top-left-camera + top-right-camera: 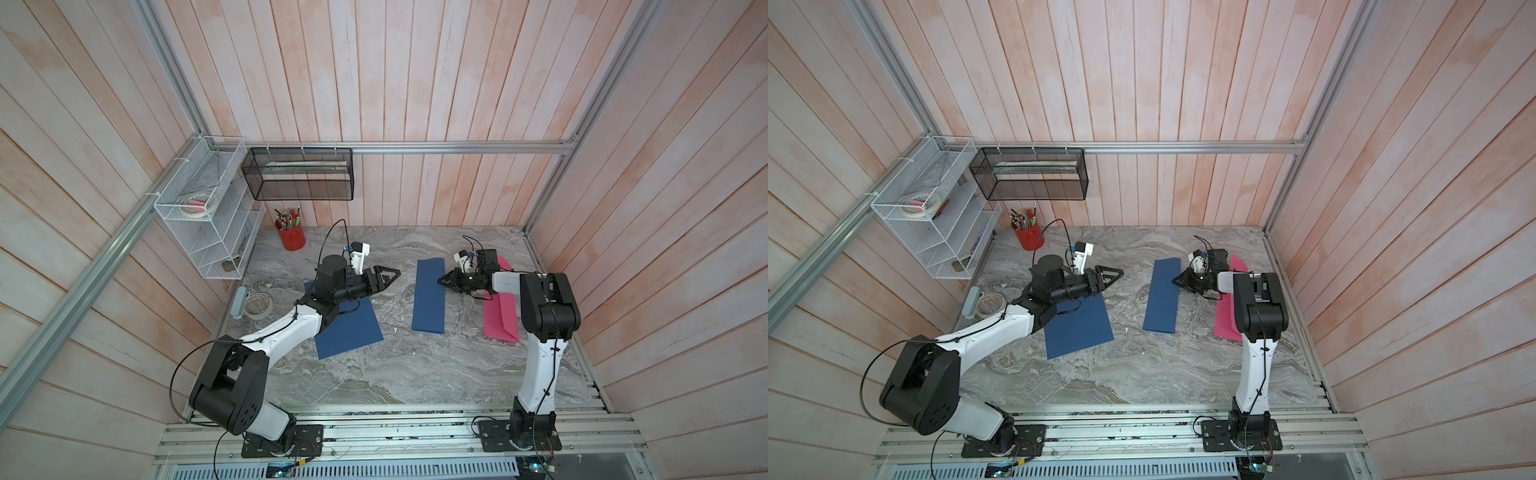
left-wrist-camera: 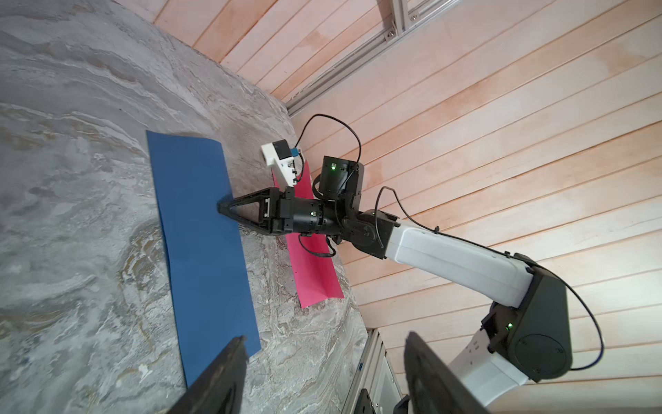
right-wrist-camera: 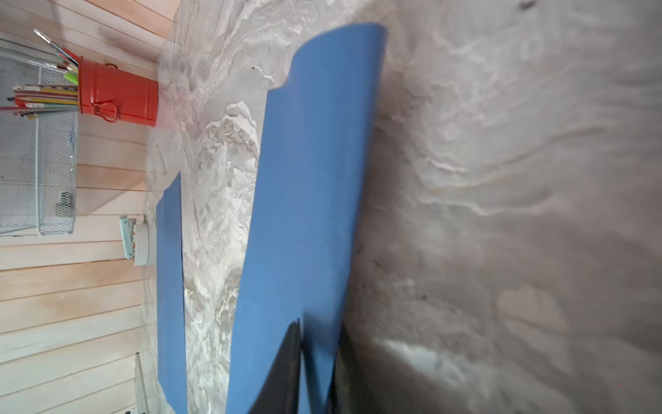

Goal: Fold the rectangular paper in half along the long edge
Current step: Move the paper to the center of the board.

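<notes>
- Front strip of the marble table [image 1: 386, 374] is bare, so there's some room to swing through there.
- The strip between the flat blue sheet [image 1: 353, 328] and the folded blue paper [image 1: 428, 299] is free near the front. Further back the left gripper [image 1: 392, 275] hangs over it, jaws wide apart.
- Right gripper [image 1: 442, 281] sits at the folded paper's right edge, a finger either side of it, so that side's taken.
- Pink paper [image 1: 500, 320] lies creased, one side raised, partly under the right arm [image 1: 540, 357].
- Back-left corner is cramped: red pencil cup [image 1: 292, 240], white wire rack [image 1: 208, 232], tape roll [image 1: 258, 306].
- Black mesh basket [image 1: 299, 174] hangs higher up, above the cup.
</notes>
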### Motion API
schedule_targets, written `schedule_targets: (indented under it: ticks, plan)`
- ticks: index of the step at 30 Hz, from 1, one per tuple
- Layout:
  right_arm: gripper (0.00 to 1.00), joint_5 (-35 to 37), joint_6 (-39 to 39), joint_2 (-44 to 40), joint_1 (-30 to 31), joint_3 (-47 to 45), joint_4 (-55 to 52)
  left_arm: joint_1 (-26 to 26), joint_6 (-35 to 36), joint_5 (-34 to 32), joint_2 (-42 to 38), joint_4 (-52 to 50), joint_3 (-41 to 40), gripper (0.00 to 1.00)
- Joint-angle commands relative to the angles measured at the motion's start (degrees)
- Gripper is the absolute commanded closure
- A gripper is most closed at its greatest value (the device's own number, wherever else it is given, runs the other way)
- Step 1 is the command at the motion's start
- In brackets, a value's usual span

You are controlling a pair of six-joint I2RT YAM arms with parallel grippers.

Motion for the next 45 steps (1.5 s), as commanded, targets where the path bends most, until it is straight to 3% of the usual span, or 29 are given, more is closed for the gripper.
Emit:
schedule_targets:
  ticks: [1,4,7,11,14,17,20,24,29,30,33,39,45]
  plan:
    - [0.65,3.67,-2.61,-4.01,-0.97,1.64,-7.1,2.69,1.74,-3.09,-4.36,-5.88,-3.05,0.33]
    - [0.63,1.51,-1.92,-12.57,-1.0,0.35,-7.99,4.45,3.5,-5.41,-7.75,-9.93,-3.0,0.36]
    - [0.59,5.54,-0.7,-22.7,-1.96,-2.98,-8.66,4.54,5.68,-7.62,-9.17,-13.71,-2.04,0.37]
    - [0.58,3.48,4.37,-31.72,-8.51,-10.36,-5.55,5.3,7.81,-8.75,-9.94,-17.86,-2.02,0.4]
    - [0.58,3.3,2.93,-35.21,-10.82,-13.6,-7.42,7.31,8.15,-11.55,-11.31,-22.13,-3.69,0.42]
    - [0.58,-1.24,3.6,-37.51,-9.76,-17.32,-5.01,11.15,6.19,-11.47,-12.55,-23.31,-7.72,0.42]
    - [0.58,-1.82,4.08,-38.53,-3.48,-19.34,-2.33,15.09,4.15,-12.16,-13.34,-23.79,-11.86,0.44]
    - [0.57,2.08,3.17,-34.64,11.48,-17.33,0.05,18.42,3.06,-13.84,-11.31,-26.63,-13.43,0.52]
    - [0.57,2.99,5.31,-22.33,23.15,-11.53,4.36,19.21,2.92,-14.58,-6.69,-26.8,-13.12,0.59]
    - [0.57,3.76,5.99,-19.74,24.74,-10.31,5.1,19.21,2.87,-14.36,-5.76,-25.8,-13.27,0.65]
    - [0.57,3.42,6.96,-12.43,27.85,-6.21,6.33,19.13,3.21,-13.11,-2.86,-22.42,-12.62,0.78]
    - [0.57,5.31,7.12,-3.09,30.76,0.59,5.67,19.03,3.12,-11.52,3.66,-18.17,-9.21,0.92]
    - [0.55,7.0,6.97,-0.91,30.99,0.89,4.87,18.56,3.23,-9.39,10.75,-14.06,-7.46,0.99]
